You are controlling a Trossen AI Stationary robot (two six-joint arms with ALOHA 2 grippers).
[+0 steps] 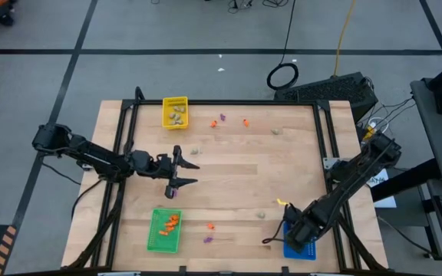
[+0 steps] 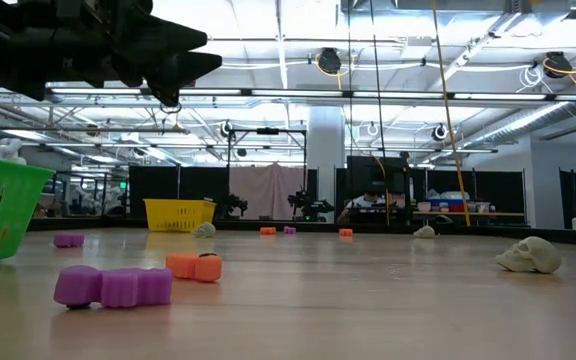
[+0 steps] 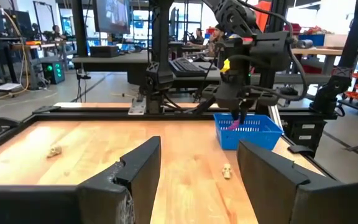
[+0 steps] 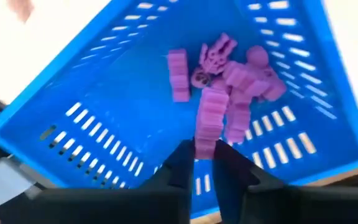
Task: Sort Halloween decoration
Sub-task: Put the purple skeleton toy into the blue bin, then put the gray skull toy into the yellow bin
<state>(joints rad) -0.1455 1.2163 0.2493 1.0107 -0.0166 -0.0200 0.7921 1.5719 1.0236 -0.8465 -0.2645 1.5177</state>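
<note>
Right gripper (image 4: 205,163) over blue tray (image 4: 123,106), jaws pinching purple trinket (image 4: 208,121), left gripper (image 1: 181,170) spread wide, well left of tray

No writing can be read anywhere in these views — no label, brand, number or sign. The yellow tray (image 1: 175,112), the green tray (image 1: 164,230) and the blue tray (image 4: 135,93) show bare slotted plastic with nothing printed on them, and the wooden table (image 1: 229,176) carries no marking. A lit screen (image 3: 113,15) in the room beyond the table shows a bright picture, but nothing on it is legible — it is too far off to tell. The white sheet (image 1: 382,181) beside the table's right edge bears dark letters, too small to make out.
</note>
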